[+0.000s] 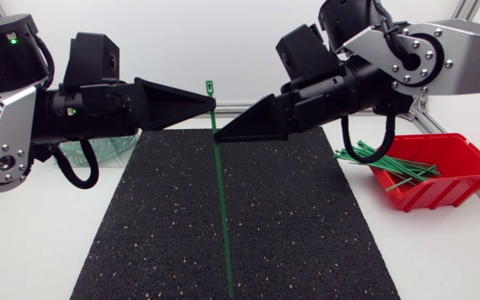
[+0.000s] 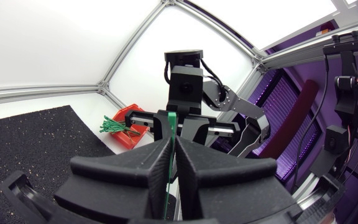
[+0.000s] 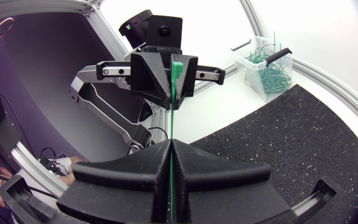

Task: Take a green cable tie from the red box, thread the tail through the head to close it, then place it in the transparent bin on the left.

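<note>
cable tie (image 1: 222,208) in left hand (image 1: 211,103) and right hand (image 1: 218,135) over black mat (image 1: 307,233)

a black speckled mat (image 1: 307,233) lies on the white table (image 1: 32,258).

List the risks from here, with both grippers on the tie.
1. The left gripper and right gripper pinch the cable tie near its head, tips nearly touching: they might collide on any shift.
2. The long tail is unsupported; it may swing or slip while being bent toward the head.
</note>
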You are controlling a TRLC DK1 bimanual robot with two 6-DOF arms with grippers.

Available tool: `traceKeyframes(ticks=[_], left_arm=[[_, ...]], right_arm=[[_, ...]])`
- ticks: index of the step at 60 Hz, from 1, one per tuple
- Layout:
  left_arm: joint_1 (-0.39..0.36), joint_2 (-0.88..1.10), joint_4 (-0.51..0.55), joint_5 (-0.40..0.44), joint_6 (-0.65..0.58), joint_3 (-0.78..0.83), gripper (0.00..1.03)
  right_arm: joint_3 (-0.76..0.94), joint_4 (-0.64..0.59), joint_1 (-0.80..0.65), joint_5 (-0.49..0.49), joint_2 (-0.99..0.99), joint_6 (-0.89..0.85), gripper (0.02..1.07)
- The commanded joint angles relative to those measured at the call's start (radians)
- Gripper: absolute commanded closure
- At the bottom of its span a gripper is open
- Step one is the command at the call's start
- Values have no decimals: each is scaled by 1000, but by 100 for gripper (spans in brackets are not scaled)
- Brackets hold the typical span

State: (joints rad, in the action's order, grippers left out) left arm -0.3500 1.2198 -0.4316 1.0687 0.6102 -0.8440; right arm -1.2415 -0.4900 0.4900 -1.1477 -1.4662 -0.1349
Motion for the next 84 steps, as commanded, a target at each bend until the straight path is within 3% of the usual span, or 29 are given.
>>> traceKeyframes(ticks=[1, 16, 25, 35, 39, 47, 52, 64, 72, 84], left_arm=[[0, -16, -19, 0, 30, 19, 100], [11, -16, -19, -10, 28, 13, 100], [52, -28, -6, -15, 20, 3, 100], [120, -6, 28, -21, 3, -13, 100], [138, 14, 96, -7, -1, -30, 100], [163, 46, 314, 10, -138, -64, 100], [192, 69, 398, 45, -233, -90, 100], [236, 162, 491, 146, -398, -145, 100], [253, 259, 521, 203, -446, -201, 100], [256, 463, 519, 295, -458, -308, 100]], right_arm=[[17, 8, 2, 0, 4, -12, 101], [17, 10, 13, 17, -6, -12, 101], [19, 14, 21, 88, 0, -17, 69], [16, -27, 33, 218, 14, -72, 47], [22, -82, 39, 313, 15, -157, 34], [45, -127, 38, 445, 14, -256, 17], [47, -144, 42, 551, 27, -313, 6], [54, -93, 13, 689, 10, -503, 6], [106, 27, 13, 789, 1, -614, 6], [254, 268, 151, 1040, 0, -824, 6]])
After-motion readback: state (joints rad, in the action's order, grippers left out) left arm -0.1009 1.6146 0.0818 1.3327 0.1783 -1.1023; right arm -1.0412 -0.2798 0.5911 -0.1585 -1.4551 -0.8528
